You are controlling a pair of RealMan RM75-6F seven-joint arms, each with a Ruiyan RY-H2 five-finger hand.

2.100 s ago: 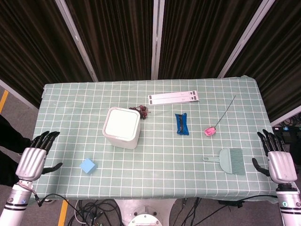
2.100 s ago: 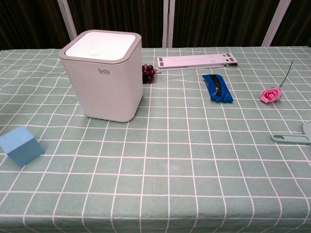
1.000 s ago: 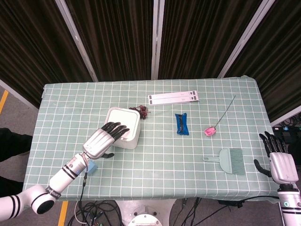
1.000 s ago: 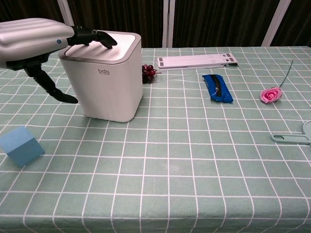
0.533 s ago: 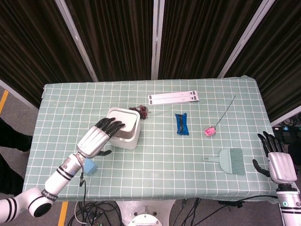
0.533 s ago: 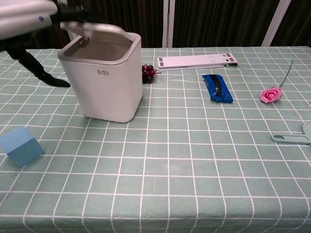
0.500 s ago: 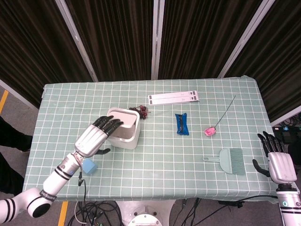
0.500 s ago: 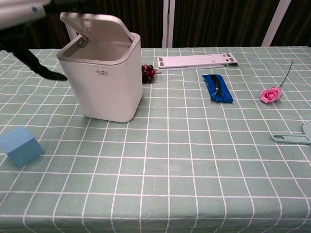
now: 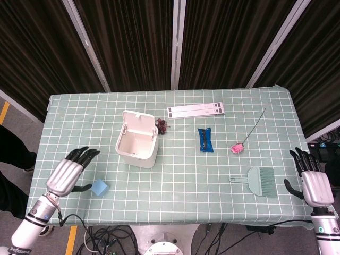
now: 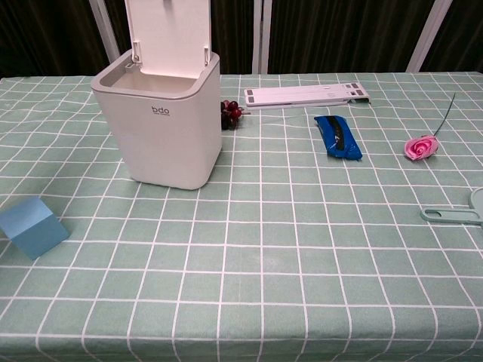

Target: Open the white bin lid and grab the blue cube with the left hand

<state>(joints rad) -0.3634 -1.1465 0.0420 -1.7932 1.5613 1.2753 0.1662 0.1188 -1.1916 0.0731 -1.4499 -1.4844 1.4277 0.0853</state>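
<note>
The white bin (image 9: pixel 137 146) (image 10: pixel 161 128) stands left of the table's middle with its lid (image 9: pixel 138 120) (image 10: pixel 168 36) swung upright at the back, the inside showing bare. The blue cube (image 9: pixel 99 187) (image 10: pixel 32 226) lies on the cloth in front and to the left of the bin. My left hand (image 9: pixel 66 175) hovers open just left of the cube, fingers spread, holding nothing; the chest view does not show it. My right hand (image 9: pixel 311 180) hangs open off the table's right edge, far from both.
Dark grapes (image 9: pixel 161 126) (image 10: pixel 232 114) lie just right of the bin, by its back corner. A white slatted strip (image 9: pixel 196 110), a blue pouch (image 9: pixel 205 139), a pink rose (image 9: pixel 237 147) and a green brush (image 9: pixel 261 180) lie across the right half. Green checked cloth (image 9: pixel 175 196) covers the table.
The bin lid has swung from shut to fully upright. My left hand left the lid and pulled back to the left front, beside the blue cube. The right hand stayed put.
</note>
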